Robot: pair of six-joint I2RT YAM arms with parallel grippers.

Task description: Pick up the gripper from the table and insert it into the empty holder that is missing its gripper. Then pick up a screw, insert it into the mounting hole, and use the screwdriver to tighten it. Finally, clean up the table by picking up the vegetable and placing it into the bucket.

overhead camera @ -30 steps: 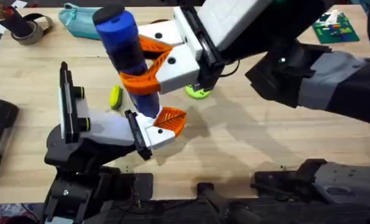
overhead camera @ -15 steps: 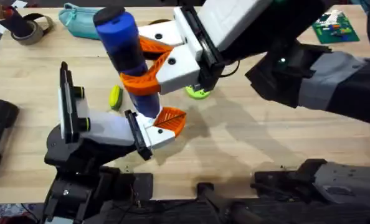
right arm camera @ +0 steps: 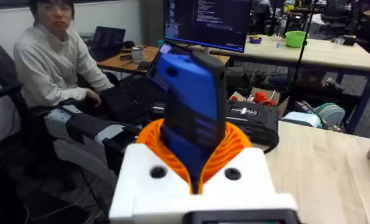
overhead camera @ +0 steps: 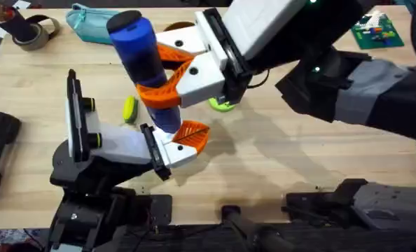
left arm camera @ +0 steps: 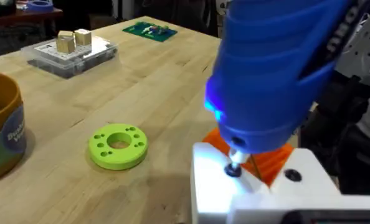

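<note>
R tool (overhead camera: 167, 75) clamped on screwdriver (overhead camera: 142, 63), tip at screw (left arm camera: 233, 169) on holder (overhead camera: 174, 152) above mid-desk (overhead camera: 278, 161); L tool shut. Keep driver vertical, press lightly

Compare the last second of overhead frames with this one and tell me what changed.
Almost nothing. The right gripper stays clamped on the thick bright-blue cylinder screwdriver, whose top has tipped very slightly rightward; its pale tip remains on the white blocky holder. The orange ribbed gripper finger stays seated in that holder, and the lime-green ring and yellow-green vegetable on the wood-grain table are unmoved.
</note>
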